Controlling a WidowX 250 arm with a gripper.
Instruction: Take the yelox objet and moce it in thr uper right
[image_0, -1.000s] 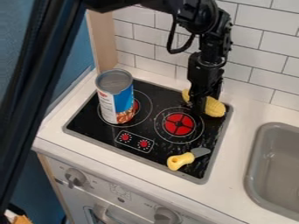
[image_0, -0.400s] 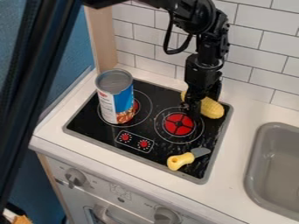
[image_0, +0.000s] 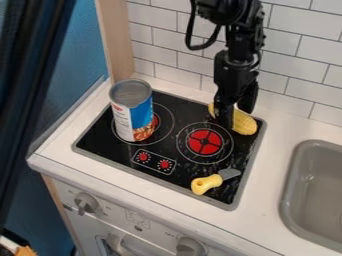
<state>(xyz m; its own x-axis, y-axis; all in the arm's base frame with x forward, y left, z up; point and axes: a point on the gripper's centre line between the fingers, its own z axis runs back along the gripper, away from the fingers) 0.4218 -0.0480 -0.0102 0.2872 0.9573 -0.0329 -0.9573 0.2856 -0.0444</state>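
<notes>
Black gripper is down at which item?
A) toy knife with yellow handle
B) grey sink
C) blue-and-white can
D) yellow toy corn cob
D: the black gripper overlaps the yellow toy corn cob at the black stovetop's back right.

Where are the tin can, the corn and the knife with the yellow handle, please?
Tin can (image_0: 135, 111), camera view, on its side wall.
Corn (image_0: 245, 124), camera view, on its right end.
Knife (image_0: 206, 184), camera view, on its yellow handle.
</notes>
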